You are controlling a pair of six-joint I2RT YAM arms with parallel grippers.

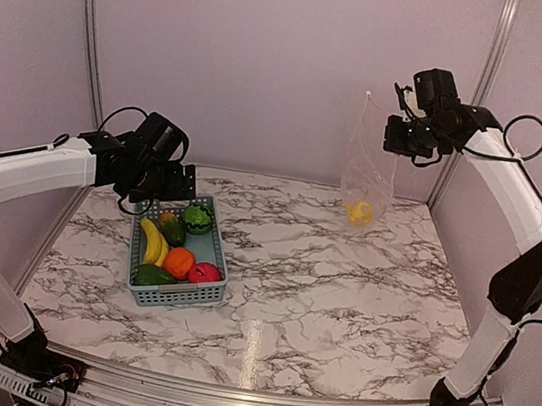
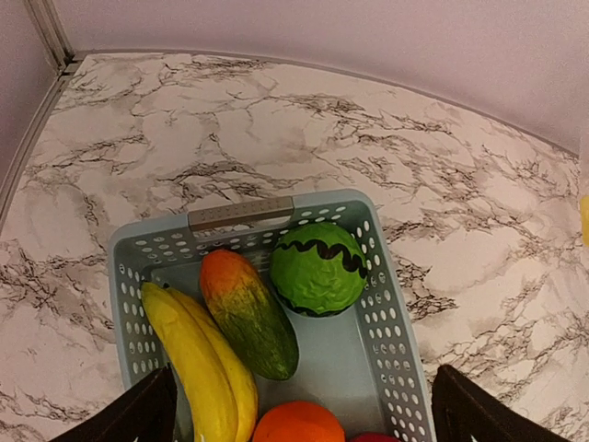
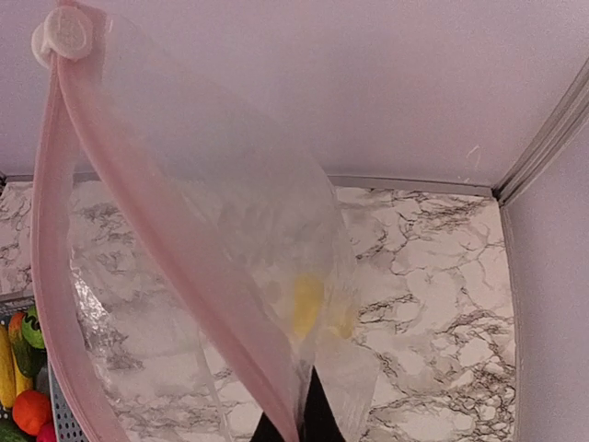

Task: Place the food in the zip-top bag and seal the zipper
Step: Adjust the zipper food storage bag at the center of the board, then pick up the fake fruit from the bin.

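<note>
above the basket [image 1: 177,296] the left gripper [image 2: 304,414] gapes wide, the right gripper [image 1: 394,134] pinching the zip-top bag [image 1: 367,166].

Robot test cell in a laboratory, not a kitchen

Two white-and-black robot arms, the left arm [image 1: 33,170] and the right arm [image 1: 507,188], stand bolted at the near edge of a marble-patterned bench [image 1: 338,303], boxed in by plain lilac wall panels [image 1: 272,52] and bare aluminium frame posts [image 1: 89,26]; loose black cables [image 1: 528,117] loop off the arms, and the produce on show is plastic toy food [image 1: 179,261] in a grey-blue mesh basket [image 1: 177,297]
</note>
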